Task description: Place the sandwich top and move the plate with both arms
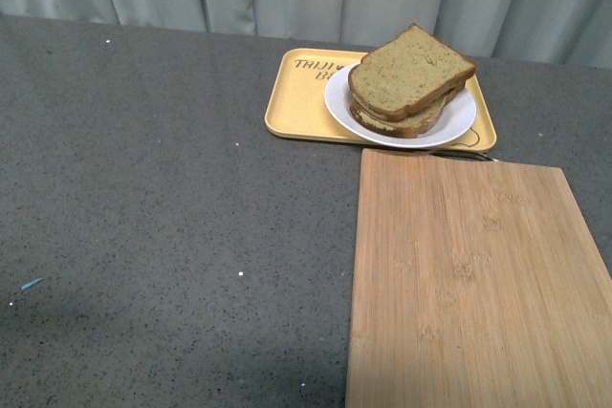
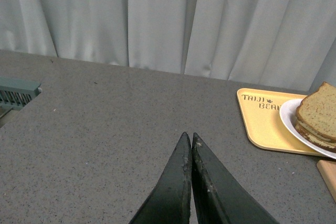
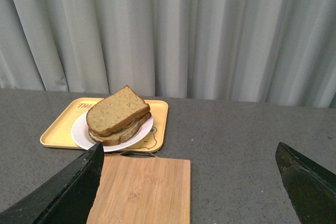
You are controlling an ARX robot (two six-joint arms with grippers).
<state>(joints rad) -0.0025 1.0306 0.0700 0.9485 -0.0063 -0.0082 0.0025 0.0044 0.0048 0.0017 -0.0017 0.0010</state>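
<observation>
Starting at your left gripper (image 2: 190, 142), black pointed fingers pressed together; your right gripper (image 3: 189, 174) gapes wide, empty. The tan speckled toy bread slice (image 1: 411, 70) already caps the stack on the round white plate (image 1: 459, 123), itself on the yellow rectangular tray (image 1: 292, 107). Expect a stiff, slick, light plate: pinch opposite rims, keep it level.

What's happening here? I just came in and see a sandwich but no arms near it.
Nothing is being handled right now. The sandwich top already lies on the stack on the white plate, which sits on the yellow tray behind a wooden cutting board. The left gripper has its jaws closed and empty; the right gripper has its jaws wide open, facing the plate from a distance.
</observation>
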